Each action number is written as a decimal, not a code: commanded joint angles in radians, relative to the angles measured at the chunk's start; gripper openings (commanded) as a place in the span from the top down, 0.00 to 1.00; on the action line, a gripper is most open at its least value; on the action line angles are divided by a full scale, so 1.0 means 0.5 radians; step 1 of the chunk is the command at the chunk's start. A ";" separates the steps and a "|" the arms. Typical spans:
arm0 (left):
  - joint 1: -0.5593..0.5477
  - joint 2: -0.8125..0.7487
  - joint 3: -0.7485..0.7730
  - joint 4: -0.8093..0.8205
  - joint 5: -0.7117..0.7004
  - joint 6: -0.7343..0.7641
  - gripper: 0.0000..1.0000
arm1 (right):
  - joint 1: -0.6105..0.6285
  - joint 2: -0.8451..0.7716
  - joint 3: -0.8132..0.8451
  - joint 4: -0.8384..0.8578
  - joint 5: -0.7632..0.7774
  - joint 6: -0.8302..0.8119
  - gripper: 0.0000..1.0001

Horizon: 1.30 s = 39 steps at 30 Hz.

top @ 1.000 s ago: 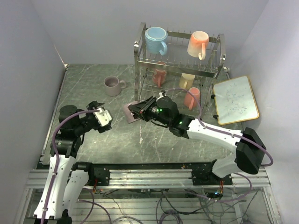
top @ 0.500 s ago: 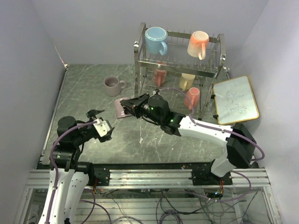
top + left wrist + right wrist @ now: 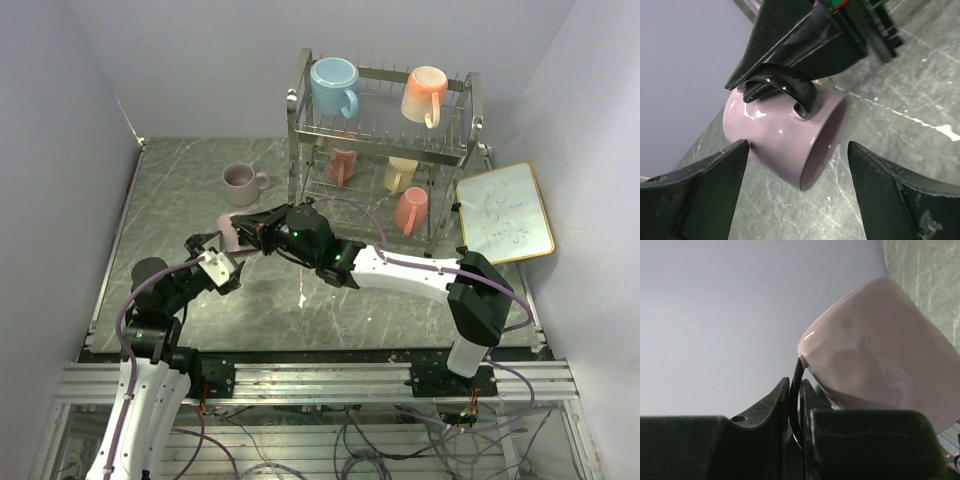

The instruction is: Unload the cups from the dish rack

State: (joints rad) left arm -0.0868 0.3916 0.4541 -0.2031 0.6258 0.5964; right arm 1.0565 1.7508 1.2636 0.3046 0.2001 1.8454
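My right gripper [image 3: 256, 229] is shut on the dark handle [image 3: 798, 390] of a mauve mug [image 3: 229, 233] and holds it on its side above the table. The left wrist view shows this mug [image 3: 782, 137] just ahead of my open, empty left gripper [image 3: 797, 148], whose fingers [image 3: 705, 192] flank it. My left gripper [image 3: 213, 262] sits roughly level with the mug. The chrome dish rack [image 3: 296, 125] holds a light blue cup [image 3: 333, 84] and a peach cup [image 3: 424, 93] on top, and salmon [image 3: 342, 163], pale yellow [image 3: 401, 173] and red-pink [image 3: 411, 210] cups below.
A second mauve mug [image 3: 240, 184] stands upright on the table left of the rack. A gold-framed whiteboard [image 3: 505, 213] lies at the right. Grey walls close in the table on the left, back and right.
My right arm has stretched left, carrying the mauve mug from the table's middle over to my left gripper. My left gripper has shifted slightly and now faces the mug.
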 commanded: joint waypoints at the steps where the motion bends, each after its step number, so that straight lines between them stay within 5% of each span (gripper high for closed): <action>1: -0.011 0.003 -0.100 0.389 -0.219 -0.002 0.10 | 0.038 -0.023 0.124 0.312 -0.069 0.130 1.00; 9: -0.011 -0.027 -0.165 0.679 -0.457 -0.114 0.23 | 0.054 -0.047 0.159 0.330 -0.136 0.127 1.00; 15: -0.011 -0.005 -0.113 0.739 -0.552 -0.116 0.55 | 0.064 -0.085 0.076 0.372 -0.151 0.162 1.00; 21: -0.011 -0.012 -0.079 0.740 -0.654 -0.114 0.68 | 0.067 -0.138 0.012 0.379 -0.169 0.162 1.00; 25: -0.011 -0.031 -0.058 0.756 -0.719 -0.103 0.90 | 0.062 -0.157 -0.060 0.365 -0.232 0.112 1.00; 33: -0.011 0.216 0.179 0.285 -0.752 0.007 0.93 | -0.115 -0.278 -0.166 0.018 -0.383 -0.406 0.51; 39: 0.008 0.842 0.632 -0.158 -1.015 -0.072 0.93 | -0.249 -0.498 -0.331 -0.335 -0.197 -0.889 0.29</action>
State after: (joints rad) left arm -0.0944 0.6697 0.6117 -0.1772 0.2260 0.5854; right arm 0.9710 1.5810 1.1458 0.2771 0.0502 1.6196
